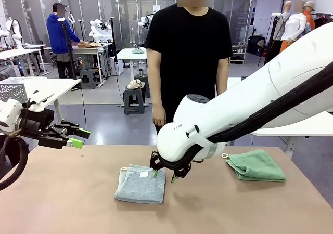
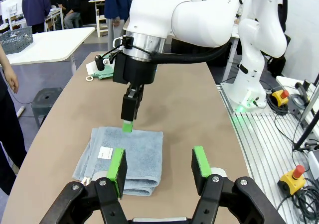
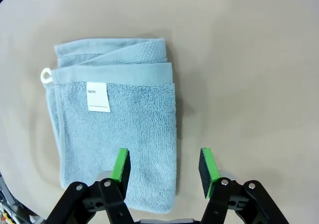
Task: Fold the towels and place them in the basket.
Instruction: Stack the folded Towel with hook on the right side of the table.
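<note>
Your right end effector (image 1: 164,174) hangs released, jaws apart, over the fluffy folded blue towel (image 1: 140,184) on the smooth brown surface (image 1: 78,203). The soft green towel (image 1: 256,165) lies well apart. Your left end effector (image 1: 79,138) is released too.

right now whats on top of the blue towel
A white name label lies on the folded blue-grey towel. The right claw hangs open just above its edge, not gripping. What lies between the folds is covered.

A tan worktop (image 1: 78,203) spreads beneath the gripper; beyond it a grey floor (image 1: 104,96) runs to white tables (image 1: 41,88), a dark stool (image 1: 133,100) and glass partitions (image 1: 119,10) under bright ceiling strip lights
</note>
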